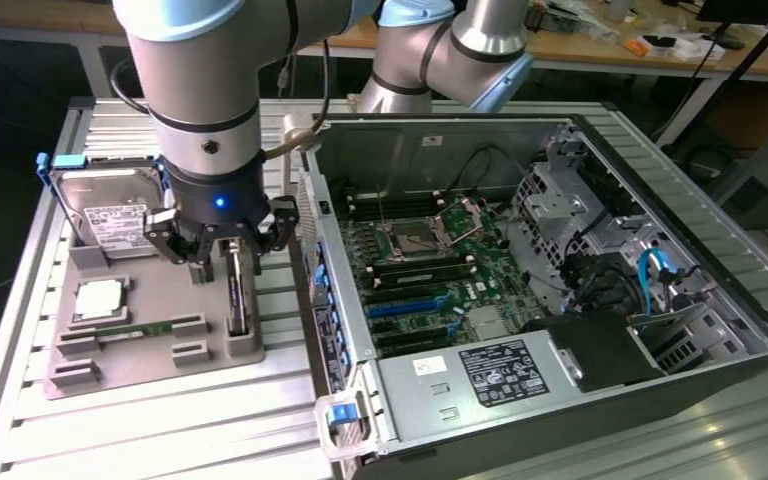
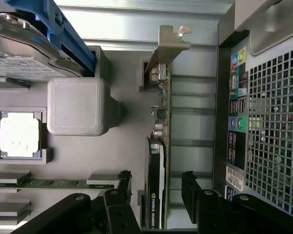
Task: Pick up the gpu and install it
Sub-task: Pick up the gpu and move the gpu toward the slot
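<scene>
The gpu [image 1: 236, 297] stands on its edge in a slot of the grey holder tray [image 1: 157, 360], beside the computer case. It is a thin dark card [image 2: 158, 161] with a silvery bracket [image 2: 168, 46] at its far end. My gripper [image 1: 231, 252] hangs just over the card's near part, open. In the wrist view its two black fingers [image 2: 123, 187] straddle the card, one on each side, with a gap to both faces. The gripper [image 2: 156, 181] holds nothing.
The tray also carries a silver hard drive [image 1: 111, 205] with blue clips, a processor [image 1: 100, 300] and a green memory stick [image 1: 131, 328]. The open computer case [image 1: 584, 150] with its motherboard [image 1: 424, 270] lies at the exterior view's right, close to the card.
</scene>
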{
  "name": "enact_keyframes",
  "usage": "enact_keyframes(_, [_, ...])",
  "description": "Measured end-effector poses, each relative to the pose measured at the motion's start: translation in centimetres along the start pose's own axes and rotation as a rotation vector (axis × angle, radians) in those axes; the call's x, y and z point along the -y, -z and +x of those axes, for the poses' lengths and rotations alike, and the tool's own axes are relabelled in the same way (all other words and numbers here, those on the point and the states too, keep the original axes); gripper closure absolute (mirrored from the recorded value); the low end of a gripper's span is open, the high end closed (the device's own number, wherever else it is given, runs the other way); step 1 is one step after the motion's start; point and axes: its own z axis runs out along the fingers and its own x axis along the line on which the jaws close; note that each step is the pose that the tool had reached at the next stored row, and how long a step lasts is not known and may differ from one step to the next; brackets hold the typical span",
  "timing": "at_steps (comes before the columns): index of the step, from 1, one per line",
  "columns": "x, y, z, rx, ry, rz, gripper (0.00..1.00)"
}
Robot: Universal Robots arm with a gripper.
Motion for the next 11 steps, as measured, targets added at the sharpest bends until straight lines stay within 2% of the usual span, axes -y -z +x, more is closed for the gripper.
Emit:
enact_keyframes(7, [0.06,-1.21,0.0,0.0001,0.0,-0.0015,0.46])
enact_keyframes(11, [0.06,-1.2,0.0,-0.0001,0.0,-0.0015,0.46])
